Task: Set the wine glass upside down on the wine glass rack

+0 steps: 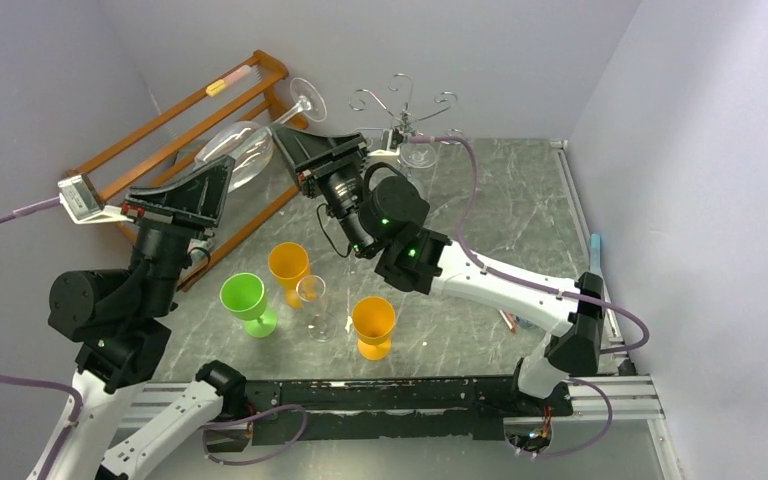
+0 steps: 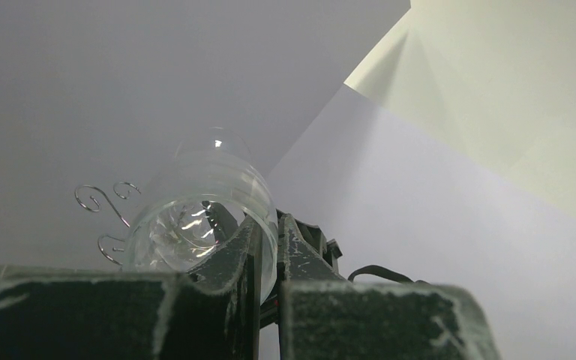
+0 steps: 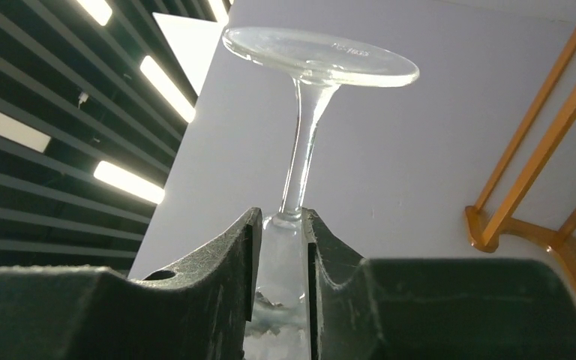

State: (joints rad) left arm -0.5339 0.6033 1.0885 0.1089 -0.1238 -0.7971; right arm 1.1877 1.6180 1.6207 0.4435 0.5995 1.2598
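A clear wine glass (image 1: 240, 150) is held in the air, lying tilted, with its foot (image 1: 308, 100) toward the back. My left gripper (image 1: 218, 175) is shut on the bowl's rim, one finger inside and one outside; the left wrist view shows the bowl (image 2: 202, 217) and gripper (image 2: 268, 225). My right gripper (image 1: 285, 145) is part open around the glass where stem meets bowl; the right wrist view shows the stem (image 3: 305, 142), foot (image 3: 322, 56) and gripper (image 3: 279, 221). The silver wire wine glass rack (image 1: 400, 105) stands at the back, right of the glass; its scrolls (image 2: 97, 199) show past the bowl.
An orange wooden slatted rack (image 1: 190, 120) stands at the back left, also in the right wrist view (image 3: 540, 165). A green cup (image 1: 245, 298), two orange cups (image 1: 288, 265) (image 1: 373, 322) and a small clear glass (image 1: 312, 300) stand on the table near the front.
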